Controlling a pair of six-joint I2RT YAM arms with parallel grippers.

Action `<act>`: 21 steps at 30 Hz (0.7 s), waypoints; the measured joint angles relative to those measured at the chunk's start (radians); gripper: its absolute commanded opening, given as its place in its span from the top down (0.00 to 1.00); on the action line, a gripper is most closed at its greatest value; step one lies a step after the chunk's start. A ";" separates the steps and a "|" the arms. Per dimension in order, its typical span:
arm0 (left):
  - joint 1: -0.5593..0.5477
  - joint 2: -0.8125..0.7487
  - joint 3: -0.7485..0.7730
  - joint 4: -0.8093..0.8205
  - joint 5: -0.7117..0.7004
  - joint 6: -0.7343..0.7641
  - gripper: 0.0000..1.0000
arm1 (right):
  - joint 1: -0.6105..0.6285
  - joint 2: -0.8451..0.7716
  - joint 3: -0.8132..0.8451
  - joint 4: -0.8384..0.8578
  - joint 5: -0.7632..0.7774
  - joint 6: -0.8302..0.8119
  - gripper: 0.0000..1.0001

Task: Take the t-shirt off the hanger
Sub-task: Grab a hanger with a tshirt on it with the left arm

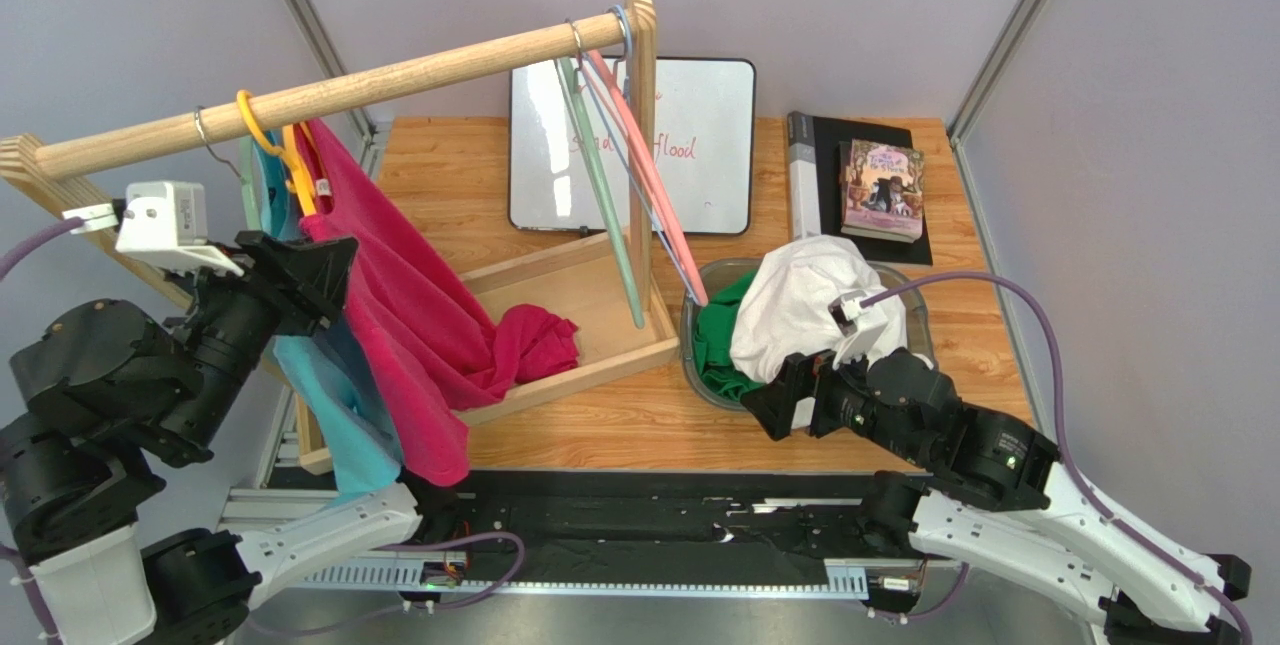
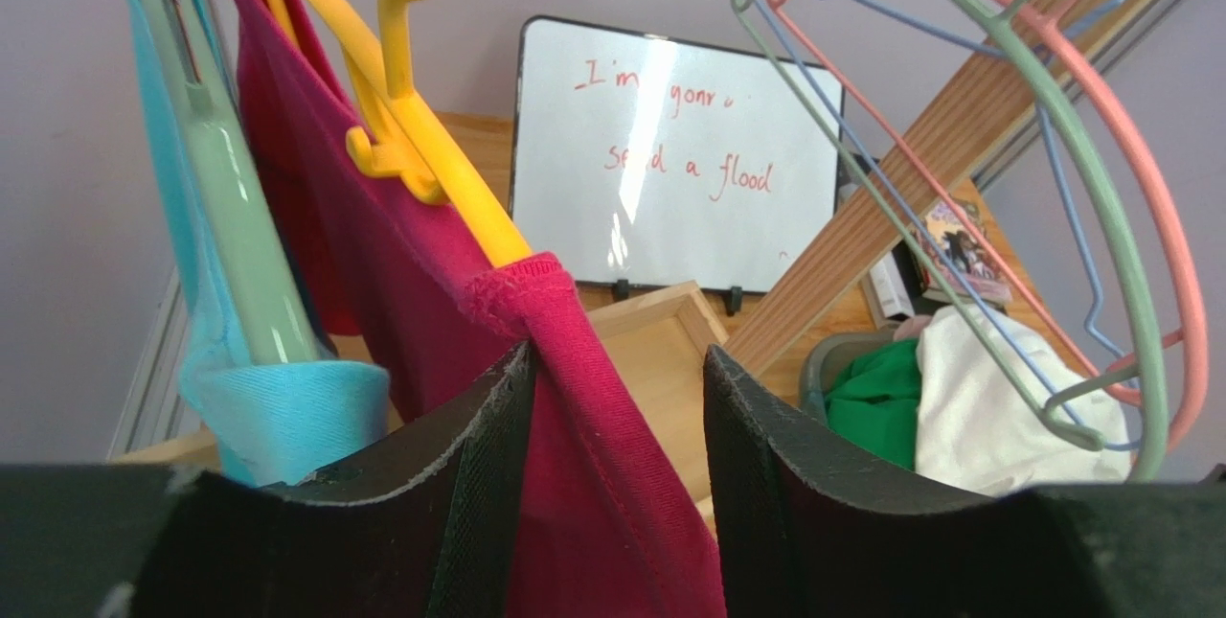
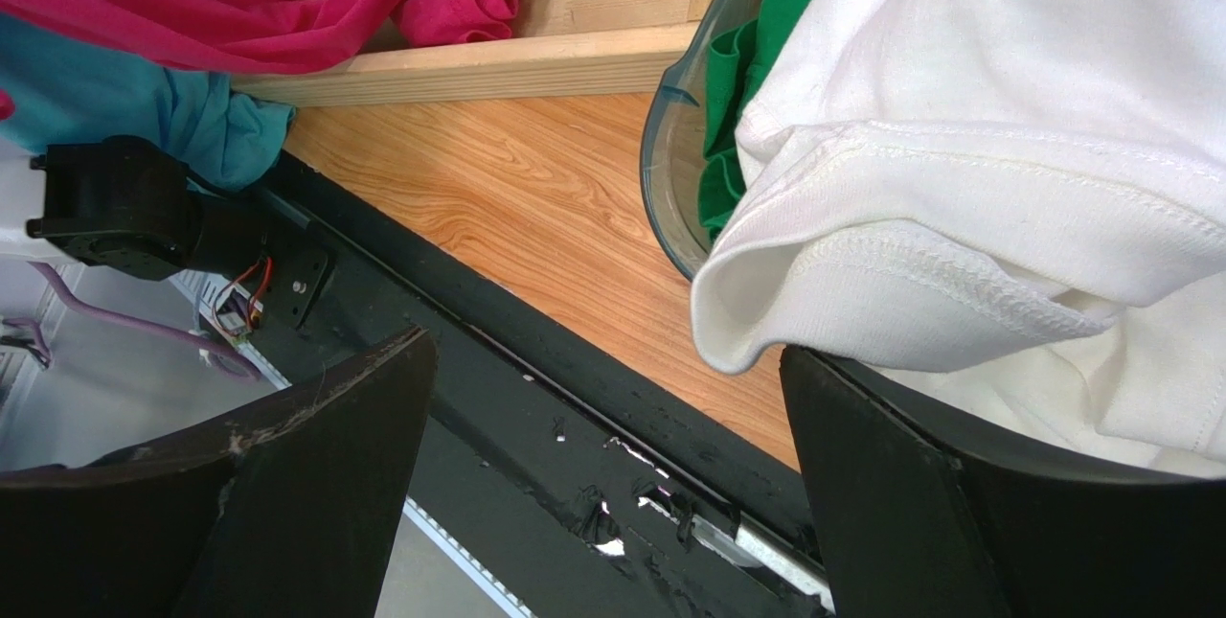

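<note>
A red t-shirt (image 1: 406, 315) hangs on a yellow hanger (image 1: 271, 135) from the wooden rail (image 1: 376, 83), and its lower end trails into the wooden tray (image 1: 589, 374). My left gripper (image 1: 338, 267) stands open at the shirt's shoulder. In the left wrist view the red t-shirt (image 2: 576, 417) runs down between the fingers of the left gripper (image 2: 619, 374), just below the yellow hanger (image 2: 439, 173); it lies against the left finger, with a gap to the right one. My right gripper (image 1: 778, 402) is open and holds nothing, low by the bin; in its wrist view the right gripper (image 3: 605, 360) sits beside a white cloth (image 3: 979, 144).
A teal shirt (image 1: 353, 405) on a pale green hanger (image 2: 238, 216) hangs just left of the red one. Several bare hangers (image 1: 631, 150) hang at the rail's right end. A grey bin (image 1: 699, 368) holds green and white clothes. A whiteboard (image 1: 691, 150) and a book (image 1: 882, 188) lie behind.
</note>
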 measured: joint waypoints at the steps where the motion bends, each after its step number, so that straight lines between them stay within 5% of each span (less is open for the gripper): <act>1: 0.000 -0.002 -0.014 0.000 -0.003 -0.003 0.46 | 0.000 -0.001 -0.001 0.000 0.000 0.000 0.04; 5: 0.000 -0.010 -0.072 0.000 -0.017 -0.023 0.47 | 0.000 -0.003 -0.001 0.002 0.000 -0.001 0.04; 14: 0.000 -0.009 -0.102 -0.017 -0.047 -0.047 0.94 | 0.000 -0.005 -0.001 0.003 -0.019 -0.003 0.05; 21: 0.000 0.010 0.012 -0.026 -0.007 -0.045 1.00 | 0.000 -0.011 -0.001 0.005 -0.019 -0.003 0.05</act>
